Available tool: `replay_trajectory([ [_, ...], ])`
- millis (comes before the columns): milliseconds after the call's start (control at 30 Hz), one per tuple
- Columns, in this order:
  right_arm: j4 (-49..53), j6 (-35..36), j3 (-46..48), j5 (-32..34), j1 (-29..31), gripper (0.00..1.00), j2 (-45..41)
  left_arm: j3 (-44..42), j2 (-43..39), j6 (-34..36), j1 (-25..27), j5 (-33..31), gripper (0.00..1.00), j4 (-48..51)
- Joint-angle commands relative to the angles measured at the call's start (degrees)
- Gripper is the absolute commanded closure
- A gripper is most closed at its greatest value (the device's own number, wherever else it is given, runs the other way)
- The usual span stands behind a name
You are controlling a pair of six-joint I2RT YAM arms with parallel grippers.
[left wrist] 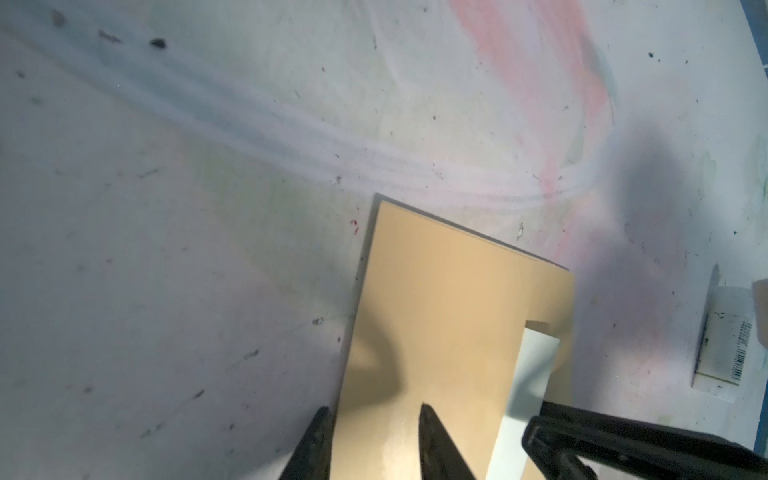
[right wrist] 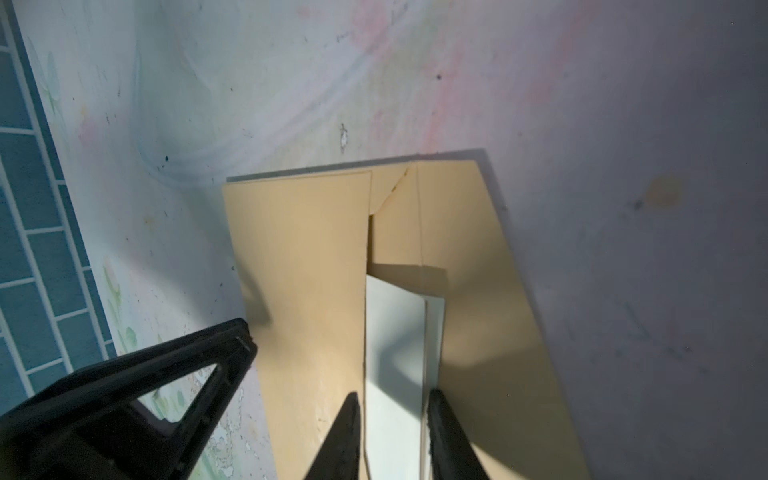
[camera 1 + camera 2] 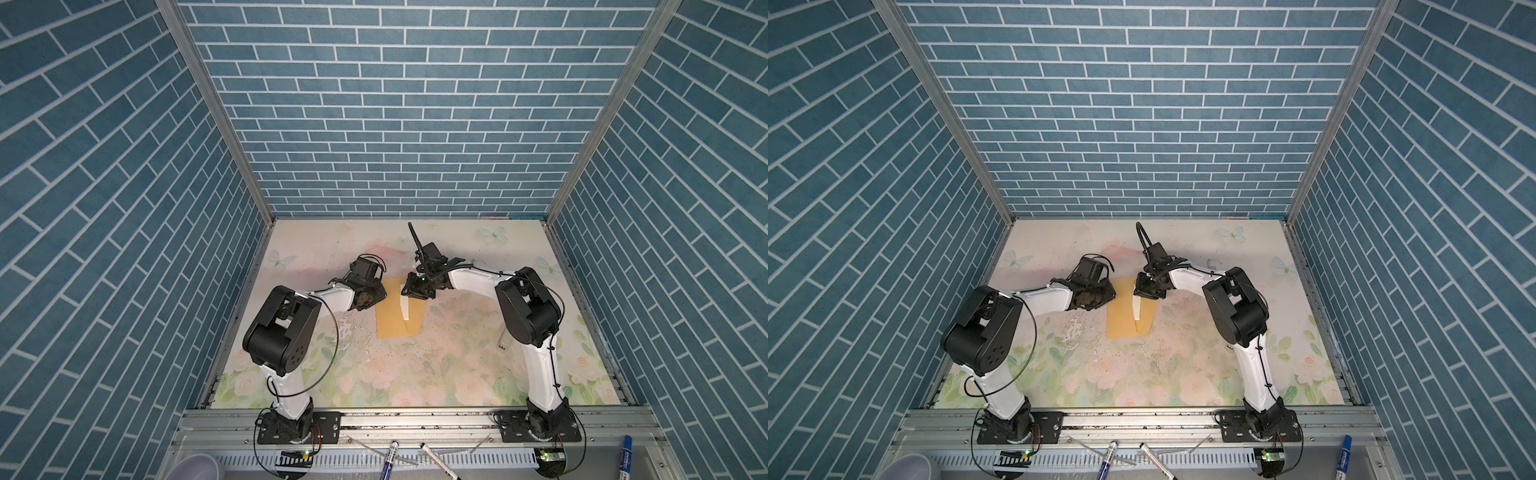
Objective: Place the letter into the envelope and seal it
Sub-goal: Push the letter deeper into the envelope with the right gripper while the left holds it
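Envelope (image 3: 390, 316) lies flat mid-table (image 3: 415, 365), mouth open, and the letter (image 2: 395, 353) is partway in, its pale end sticking out and tilted up. Right gripper (image 2: 392, 399) is at it: fingers (image 2: 440, 419) partly open, one over the envelope's front, one at the sheet's exposed edge. Over on the other side, the left gripper (image 1: 372, 411) sits at the envelope's left edge with fingers (image 1: 428, 419) spread, one over the tan paper, one off it above the table. Whether it presses down, can't tell.
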State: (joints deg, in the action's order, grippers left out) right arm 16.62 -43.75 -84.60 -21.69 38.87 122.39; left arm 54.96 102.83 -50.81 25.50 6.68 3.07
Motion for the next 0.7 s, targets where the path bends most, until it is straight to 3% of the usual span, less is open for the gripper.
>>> replay_trajectory([
  [0, 1.1, -2.1, -1.5, -0.8, 0.7, 0.71, 2.8, 0.1, 2.2, -0.4, 0.8, 0.7, 0.64, 2.1],
  [667, 2.1, -2.4, -3.6, -1.4, 1.4, 0.72, 4.7, 0.3, 2.4, -0.9, 1.1, 0.6, 0.64, 1.9],
])
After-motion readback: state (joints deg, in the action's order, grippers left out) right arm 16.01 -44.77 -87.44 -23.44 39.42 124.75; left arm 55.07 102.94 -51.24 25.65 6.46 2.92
